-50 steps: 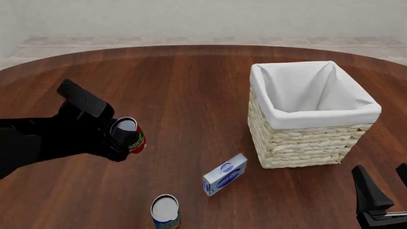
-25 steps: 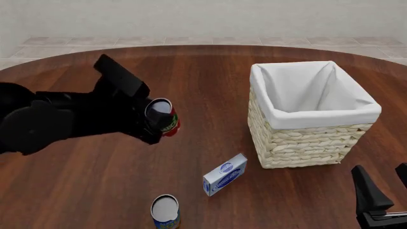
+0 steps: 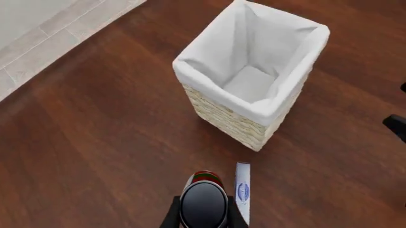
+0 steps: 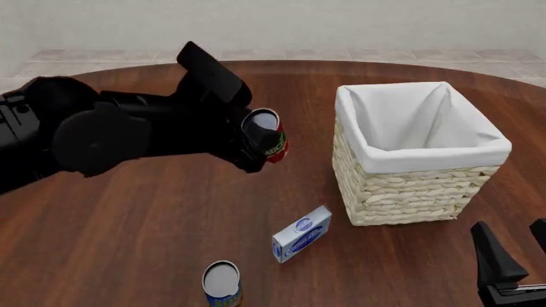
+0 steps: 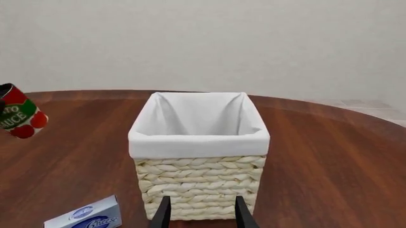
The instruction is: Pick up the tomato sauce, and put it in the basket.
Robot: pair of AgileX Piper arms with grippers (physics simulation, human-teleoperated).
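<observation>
A blue-and-yellow can [image 4: 222,284] stands nearest, a blue-and-white box [image 4: 302,233] beyond. The right hand [image 5: 201,216] rests parted. The left hand [image 4: 256,137], clamped on the tomato sauce [image 4: 267,135], holds it above the worktop [image 4: 153,224], at nine o'clock from the basket [image 4: 410,185].

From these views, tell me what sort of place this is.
Probably a simulated indoor room, perhaps a kitchen or dining corner: a round dark wooden table, a pale tiled floor meeting a plain wall, and groceries beside a lined wicker basket.
</observation>
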